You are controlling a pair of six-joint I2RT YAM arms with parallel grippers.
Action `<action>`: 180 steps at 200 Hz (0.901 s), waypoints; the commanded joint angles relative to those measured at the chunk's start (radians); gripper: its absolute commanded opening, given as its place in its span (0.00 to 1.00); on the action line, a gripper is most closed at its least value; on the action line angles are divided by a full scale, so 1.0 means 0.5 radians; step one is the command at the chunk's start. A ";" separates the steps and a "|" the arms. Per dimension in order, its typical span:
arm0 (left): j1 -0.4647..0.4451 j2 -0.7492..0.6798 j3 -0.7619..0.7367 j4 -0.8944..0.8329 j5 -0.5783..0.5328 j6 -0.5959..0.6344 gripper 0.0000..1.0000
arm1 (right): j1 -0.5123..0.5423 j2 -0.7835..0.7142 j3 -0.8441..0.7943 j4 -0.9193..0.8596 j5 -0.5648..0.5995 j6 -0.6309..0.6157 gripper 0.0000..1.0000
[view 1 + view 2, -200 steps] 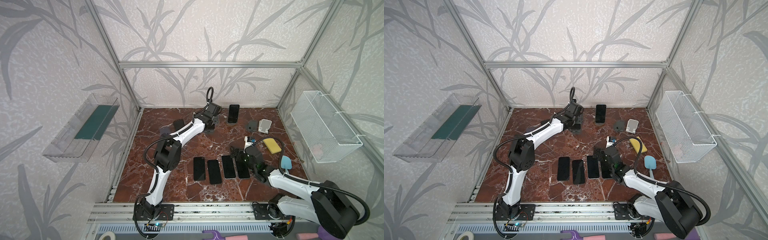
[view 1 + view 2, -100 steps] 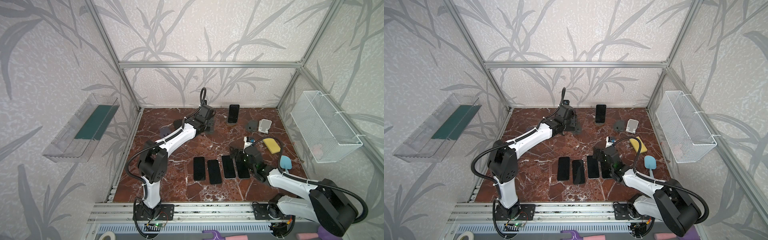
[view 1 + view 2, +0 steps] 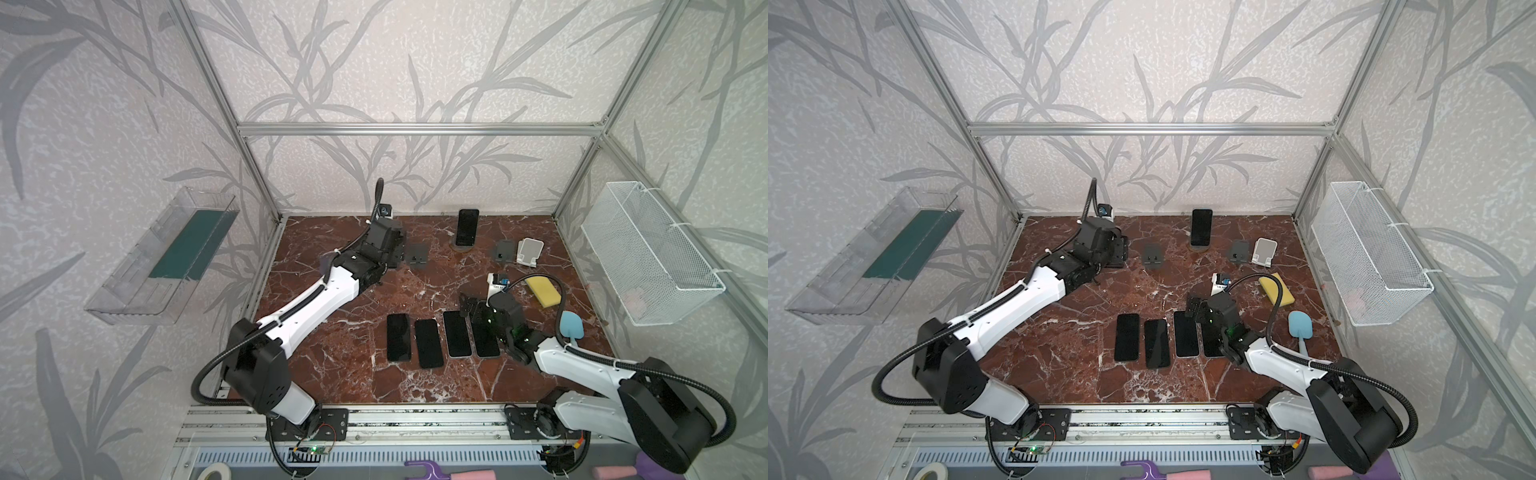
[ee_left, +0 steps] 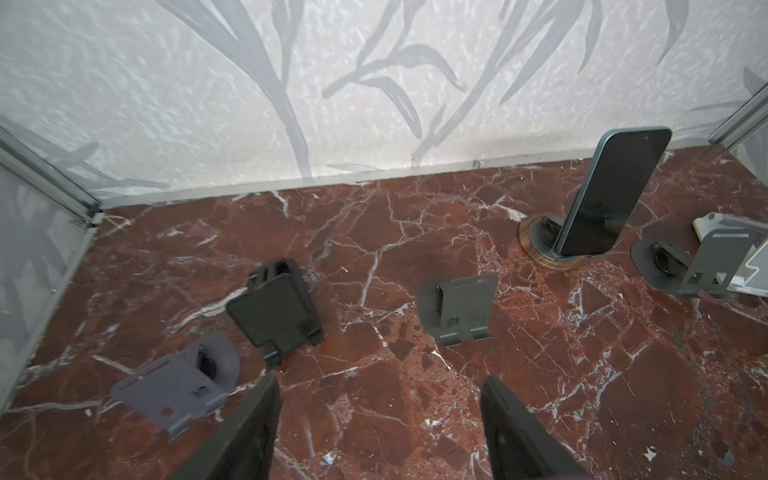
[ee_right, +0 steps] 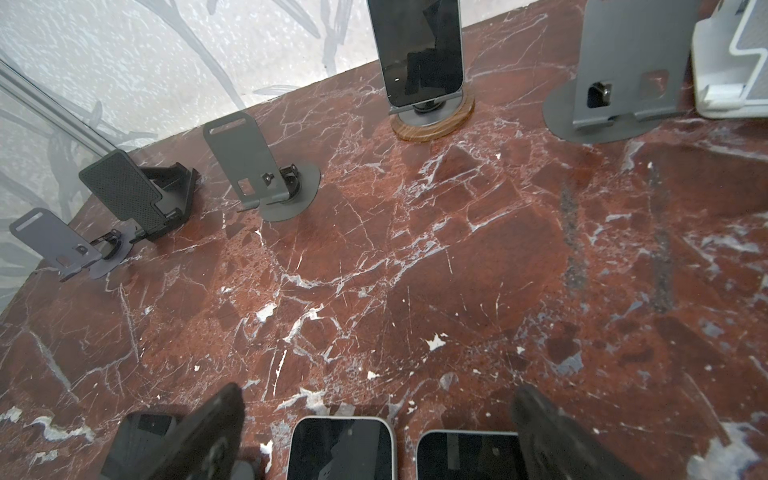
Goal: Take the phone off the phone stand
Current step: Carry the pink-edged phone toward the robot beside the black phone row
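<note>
Phone [image 3: 467,227]: leaning on the wood-based phone stand [image 3: 464,249], at the bench's [image 3: 353,374] back edge.
Left jaws: hovering partly spread, empty, well short of it.
Right jaws: gaping wide, empty.
Next: probably best pinching the phone's long edges, lifting over the lip.

Left arm [image 3: 309,297]: white shells on the long links, black boxy housings at the joints.
Right arm [image 3: 582,368]: same white links and black housings; a green light glows on the joint farthest from its base plate.
Base plates [image 3: 332,419]: flat black, dotted with screws.
Conduit [image 3: 195,384]: black ribbed hose looping from the housing above each base plate, held by white ties.
Wrist cameras [image 3: 385,209]: small black blocks with a blue mark, on white mounts.
Left gripper [image 4: 380,388]: two flat matte-black fingers.
Right gripper [image 5: 380,395]: likewise black, blunt-tipped.
</note>
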 commanded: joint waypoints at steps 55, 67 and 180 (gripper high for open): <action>0.017 -0.720 -0.590 -0.221 -0.109 -0.219 0.57 | -0.001 -0.195 0.024 -0.052 -0.015 0.009 0.99; 0.017 -0.803 -0.637 -0.306 -0.081 -0.267 0.57 | -0.001 -0.217 0.021 -0.061 -0.039 0.016 0.99; 0.067 -0.879 -1.053 -0.701 0.200 -0.730 0.55 | 0.000 -0.153 0.019 -0.048 -0.024 0.024 0.99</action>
